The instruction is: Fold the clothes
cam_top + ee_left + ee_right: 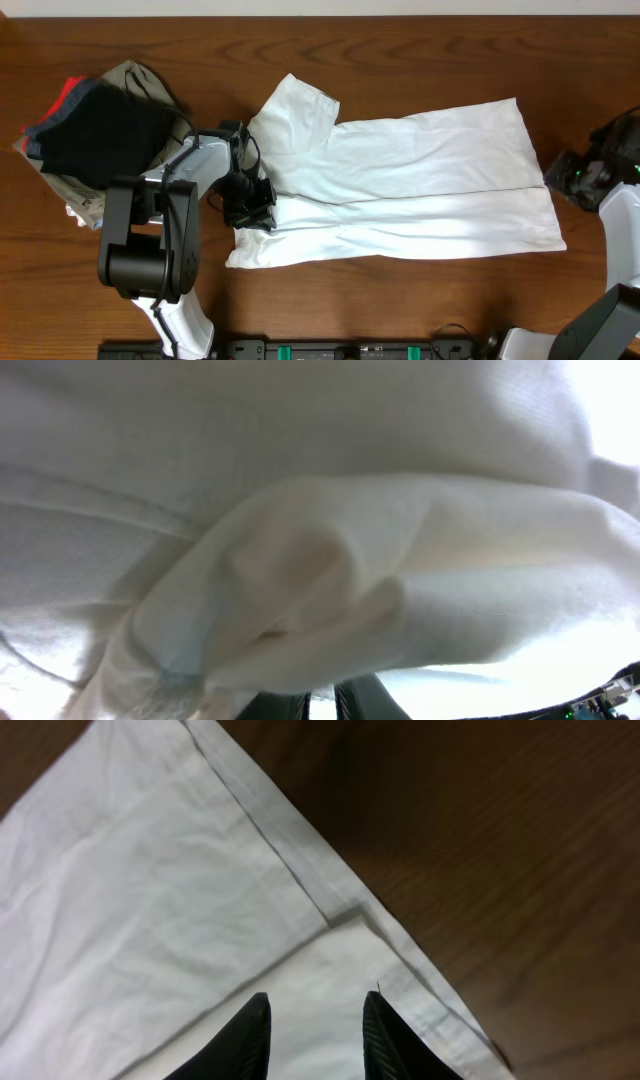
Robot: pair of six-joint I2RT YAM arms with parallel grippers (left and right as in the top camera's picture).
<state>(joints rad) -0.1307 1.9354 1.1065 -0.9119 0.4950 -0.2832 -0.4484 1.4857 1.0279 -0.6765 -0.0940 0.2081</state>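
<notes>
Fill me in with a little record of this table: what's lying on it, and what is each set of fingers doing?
Main item: white garment, spread out, wrinkled, one sleeve angled toward the far edge
Left fingers: shut on bunched cloth at the garment's left end
Right fingers: open, poised over the garment's hemmed right-hand edge, not gripping
Side pile: dark, khaki and red clothes near the table's left edge
Table: brown wood

The work surface is a table (420,60) of dark brown wood, with a pronounced grain running along its length. A narrow pale strip (320,4) borders its far edge in the overhead view; its nature cannot be determined. Lighting is even, leaving a soft sheen on the wood.
</notes>
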